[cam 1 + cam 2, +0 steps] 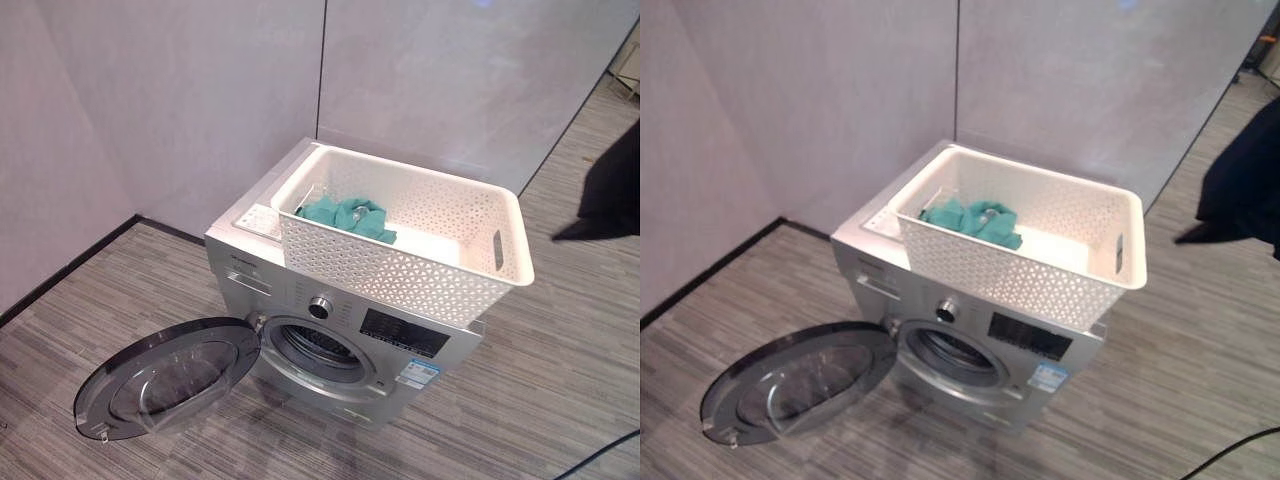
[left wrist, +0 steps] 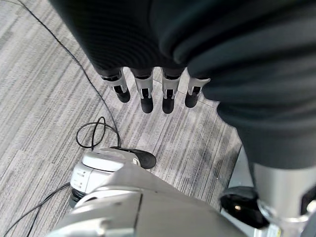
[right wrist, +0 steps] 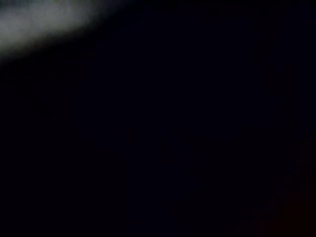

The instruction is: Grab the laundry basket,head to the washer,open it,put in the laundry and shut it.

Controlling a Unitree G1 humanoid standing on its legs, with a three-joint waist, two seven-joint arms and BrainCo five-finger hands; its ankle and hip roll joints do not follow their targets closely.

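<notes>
Washer: a silver front-loading washing machine point(image 1: 330, 330) is seen standing on the grey striped floor point(image 1: 560, 380), in the corner formed by two pale wall panels point(image 1: 200, 100).
Door: the round, dark-glass washer door point(image 1: 165, 378) is swung wide open to the left, hinged at the left of the drum opening and tilted out towards the near floor.
Drum: the round drum opening point(image 1: 322, 352) is exposed in the front panel, with a small round control knob point(image 1: 320, 307) just above it and a dark display panel point(image 1: 404, 333) to the right of the knob.
Basket: a white rectangular plastic laundry basket with perforated walls point(image 1: 400, 270) is set on top of the washer, its right end overhanging the machine's right edge; a slot handle is cut into its right wall.
Laundry: a crumpled teal cloth point(image 1: 350, 217) is lying inside the basket, at its left end, against the near wall.
Left hand: the left hand point(image 2: 155, 96) is hung downwards above the floor, well apart from anything; its silver, dark-tipped fingers point(image 2: 146, 95) are held straight in a row, relaxed, nothing being gripped.
Right hand: its wrist view is dark throughout, so its pose and the state of its fingers cannot be told.
Far right: a dark shape point(image 1: 610, 190) is caught at the right edge, over the floor.
</notes>
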